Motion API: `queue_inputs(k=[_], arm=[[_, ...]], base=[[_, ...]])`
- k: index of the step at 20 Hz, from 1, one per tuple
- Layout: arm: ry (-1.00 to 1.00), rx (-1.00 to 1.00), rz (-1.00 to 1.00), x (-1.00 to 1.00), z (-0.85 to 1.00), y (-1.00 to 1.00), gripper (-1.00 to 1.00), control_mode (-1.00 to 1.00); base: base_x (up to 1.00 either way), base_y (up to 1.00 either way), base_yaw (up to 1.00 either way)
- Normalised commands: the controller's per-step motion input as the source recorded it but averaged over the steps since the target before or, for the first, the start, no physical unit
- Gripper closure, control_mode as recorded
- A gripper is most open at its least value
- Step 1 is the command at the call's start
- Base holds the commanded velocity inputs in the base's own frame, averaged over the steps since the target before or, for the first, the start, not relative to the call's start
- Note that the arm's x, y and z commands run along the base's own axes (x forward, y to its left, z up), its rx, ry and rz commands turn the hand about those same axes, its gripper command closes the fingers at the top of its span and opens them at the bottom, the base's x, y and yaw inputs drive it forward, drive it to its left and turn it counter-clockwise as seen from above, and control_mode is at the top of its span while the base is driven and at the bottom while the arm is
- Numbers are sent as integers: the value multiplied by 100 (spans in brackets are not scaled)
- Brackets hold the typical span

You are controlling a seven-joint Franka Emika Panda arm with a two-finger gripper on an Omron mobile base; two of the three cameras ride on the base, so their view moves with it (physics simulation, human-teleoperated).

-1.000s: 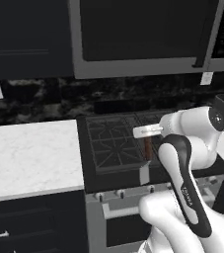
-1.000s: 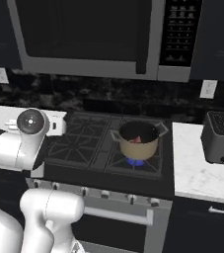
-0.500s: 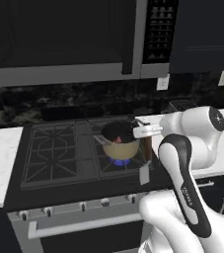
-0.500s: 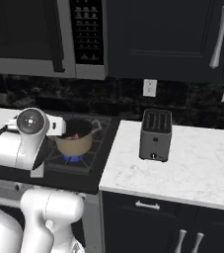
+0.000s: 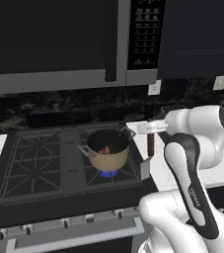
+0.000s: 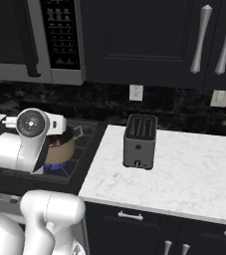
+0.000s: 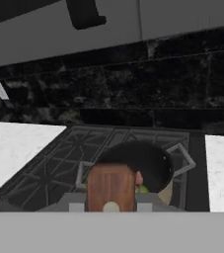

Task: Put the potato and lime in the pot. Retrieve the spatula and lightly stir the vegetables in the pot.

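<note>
The brown wooden-handled spatula (image 7: 110, 189) hides most of the small yellow-green lime (image 7: 142, 189) (lower centre); the fingertips are cut off.

You see the small rounded tan pot (image 5: 106, 153) standing on the front right burner of the black gas stove (image 5: 39, 168), near the stove's right edge. Inside it lie the dark reddish-brown potato (image 5: 104, 149) and the round yellow-green lime (image 7: 143, 189). The gripper (image 5: 144, 127) hangs just right of the pot, above the stove's right edge, with the wooden-handled, metal-headed spatula (image 5: 148, 155) hanging below it. On the white marble counter (image 6: 194, 169) right of the stove, the dark metal toaster (image 6: 140, 141) stands toward the counter's back left corner.
</note>
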Motion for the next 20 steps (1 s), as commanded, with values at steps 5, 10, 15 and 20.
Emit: queue_inputs(k=[5,10,15,20], arm=[[-39,17,0,-11,83,-5,100,-100],[-36,8,-1,22,23,-4,100,-100],[-23,0,-5,52,-23,0,100,-100],[-2,2,-5,42,-63,19,100,-100]], base=[[0,0,0],[0,0,0],[0,0,0],[0,0,0]])
